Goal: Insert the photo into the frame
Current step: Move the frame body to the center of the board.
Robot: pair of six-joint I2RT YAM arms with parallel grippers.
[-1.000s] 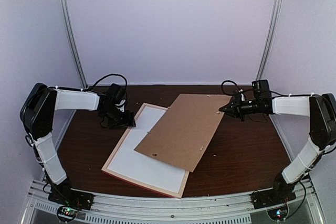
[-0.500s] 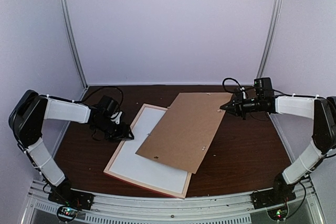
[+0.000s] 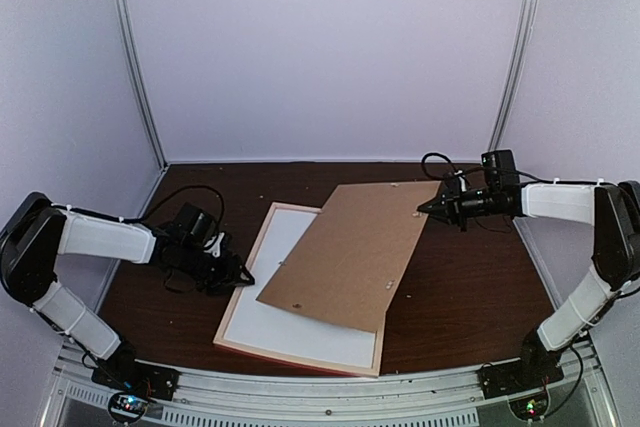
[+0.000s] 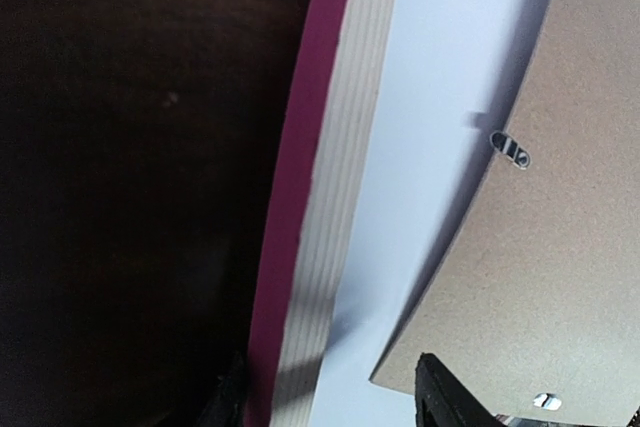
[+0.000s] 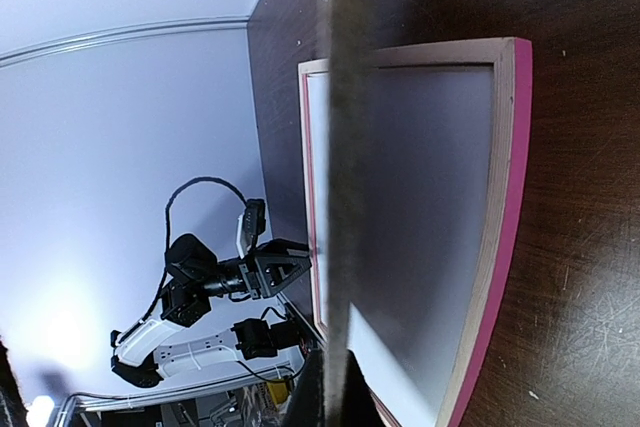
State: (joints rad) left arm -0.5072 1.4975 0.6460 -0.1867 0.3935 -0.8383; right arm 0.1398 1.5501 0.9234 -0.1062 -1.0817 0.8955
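The left arm lies low and folded, its elbow pushed out to the far left and its forearm running rightward to a wrist held low. The left gripper points right with its fingers standing apart. The right arm rises from its base, bends at a high elbow by the right edge and reaches leftward on a level forearm, the right gripper closed tight, its tips pinching the far right corner of a brown board.
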